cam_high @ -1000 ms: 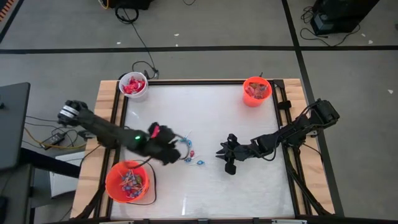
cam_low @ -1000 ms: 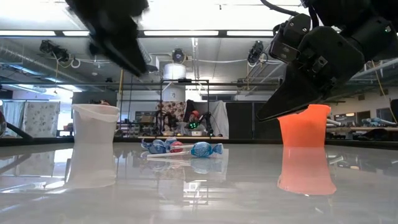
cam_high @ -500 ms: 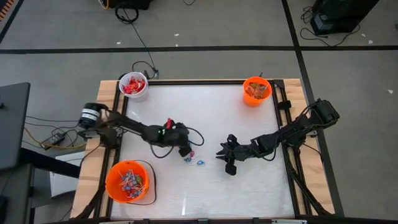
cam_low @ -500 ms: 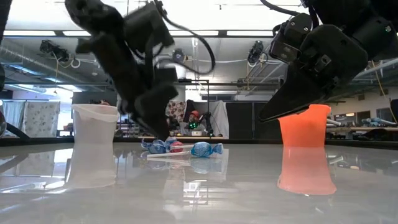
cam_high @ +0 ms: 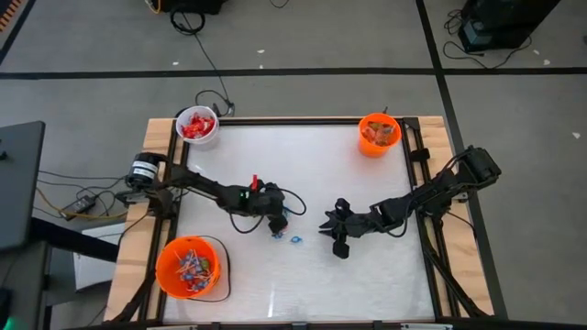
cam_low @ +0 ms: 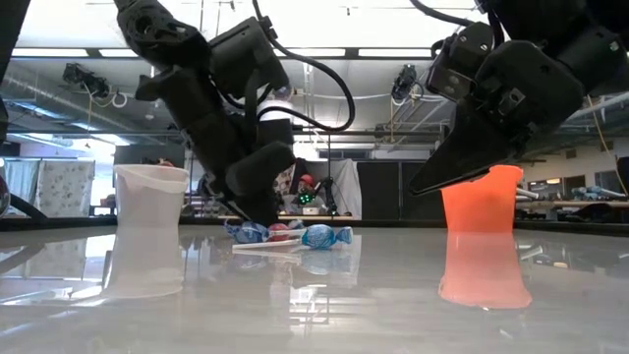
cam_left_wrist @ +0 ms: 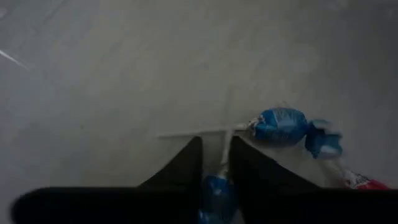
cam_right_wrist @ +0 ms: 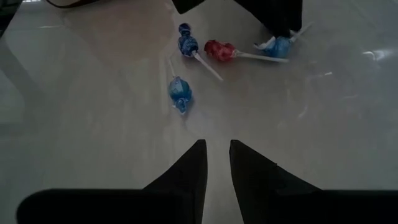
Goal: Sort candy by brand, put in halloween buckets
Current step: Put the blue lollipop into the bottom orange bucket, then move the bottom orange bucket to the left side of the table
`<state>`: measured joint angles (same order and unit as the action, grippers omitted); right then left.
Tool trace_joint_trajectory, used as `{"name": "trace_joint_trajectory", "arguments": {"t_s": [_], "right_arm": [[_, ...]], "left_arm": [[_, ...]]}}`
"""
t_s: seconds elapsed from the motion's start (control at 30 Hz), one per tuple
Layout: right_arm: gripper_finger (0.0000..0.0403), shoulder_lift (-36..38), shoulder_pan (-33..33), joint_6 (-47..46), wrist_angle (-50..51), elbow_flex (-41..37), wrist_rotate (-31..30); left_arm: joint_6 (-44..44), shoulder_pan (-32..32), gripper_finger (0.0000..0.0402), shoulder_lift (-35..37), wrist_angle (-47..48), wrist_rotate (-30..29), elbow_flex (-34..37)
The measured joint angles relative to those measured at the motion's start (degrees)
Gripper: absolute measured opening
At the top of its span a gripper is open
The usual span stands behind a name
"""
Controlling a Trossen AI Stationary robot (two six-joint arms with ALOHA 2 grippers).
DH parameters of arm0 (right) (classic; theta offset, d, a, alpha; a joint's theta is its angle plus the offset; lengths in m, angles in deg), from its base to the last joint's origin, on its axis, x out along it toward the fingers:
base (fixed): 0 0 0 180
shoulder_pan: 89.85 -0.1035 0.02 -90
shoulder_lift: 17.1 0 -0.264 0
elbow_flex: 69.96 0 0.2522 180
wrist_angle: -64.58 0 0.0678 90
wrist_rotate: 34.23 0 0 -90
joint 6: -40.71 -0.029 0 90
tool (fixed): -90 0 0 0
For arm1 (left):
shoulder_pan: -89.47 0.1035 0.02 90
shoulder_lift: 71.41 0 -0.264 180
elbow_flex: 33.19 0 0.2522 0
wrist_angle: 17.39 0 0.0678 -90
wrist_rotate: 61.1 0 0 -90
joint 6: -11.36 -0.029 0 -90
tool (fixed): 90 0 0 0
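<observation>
Several lollipops lie mid-table: a blue one (cam_right_wrist: 185,42), a red one (cam_right_wrist: 217,50) and another blue one (cam_right_wrist: 180,92). A further blue lollipop (cam_left_wrist: 216,190) sits between the fingers of my left gripper (cam_high: 278,223), which has closed on it at table height. My right gripper (cam_high: 335,236) hovers just right of the candy, its fingers a narrow gap apart with nothing between them. The white bucket (cam_high: 197,126) holds red packets, the small orange bucket (cam_high: 378,134) stands far right, and the larger orange bucket (cam_high: 188,266) holds lollipops. My left gripper pinches the wrapped head (cam_right_wrist: 278,45) of a blue lollipop between its two fingers. The fingers slant down from the table's left side. The lollipop lies on the table, its stick (cam_right_wrist: 303,28) jutting out beside the fingers.
Another blue lollipop (cam_left_wrist: 280,124) lies just past the left fingertips, its white stick crossing in front of them. Both arms meet around the candy. The table's raised wooden frame (cam_high: 156,156) runs along the edges, and cables lie beside the left arm's base.
My left gripper was already near the table's middle, held higher up. It has come down onto the lollipops, where its fingers now stand about a blue one. The candy has not moved.
</observation>
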<state>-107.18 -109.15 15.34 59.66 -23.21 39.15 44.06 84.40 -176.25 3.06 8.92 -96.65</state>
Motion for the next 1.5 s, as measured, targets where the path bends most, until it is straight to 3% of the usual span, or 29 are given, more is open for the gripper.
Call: {"name": "trace_joint_trajectory", "arguments": {"t_s": [0.17, 0.4, 0.6, 0.73, 0.97, 1.17, 1.33, 1.5], "right_arm": [[0.0083, 0.0, 0.4, -0.4, 0.0, 0.0, -0.3], [0.0083, 0.0, -0.2, -2.6, 2.5, 0.0, -0.3], [0.0083, -1.3, -1.3, -3.3, 2.8, 0.0, -0.2], [0.0083, -2.6, -1.3, -3.7, 1.6, 0.0, 0.8], [0.0083, -2.7, -1.5, -4.9, 1.4, 0.0, 2.2], [0.0083, -2.7, -2.1, -5.0, 0.4, 0.0, 3.0], [0.0083, -2.7, -2.0, -6.2, 0.0, 0.0, 0.8], [0.0083, -2.7, -2.0, -6.2, -0.1, 0.0, 0.2]], "left_arm": [[-3.8, 0.1, 0.0012, 3.5, 14.4, 1.2, -4.2], [-0.6, -4.2, 0.0013, 14.2, 40.8, 0.8, -10.7], [0.0, -14.9, 0.0009, 21.1, 69.6, 19.8, -16.4], [13.6, -21.9, 0.0008, 23.6, 83.0, 18.2, -24.0], [35.6, -35.1, 0.0009, 26.4, 83.0, 20.4, -29.5], [49.2, -42.6, 0.0016, 26.3, 80.5, 24.6, -24.5], [49.9, -41.4, 0.0062, 26.3, 77.4, 31.0, -17.4], [44.3, -38.9, 0.0123, 26.3, 64.1, 36.0, -13.6]]}}
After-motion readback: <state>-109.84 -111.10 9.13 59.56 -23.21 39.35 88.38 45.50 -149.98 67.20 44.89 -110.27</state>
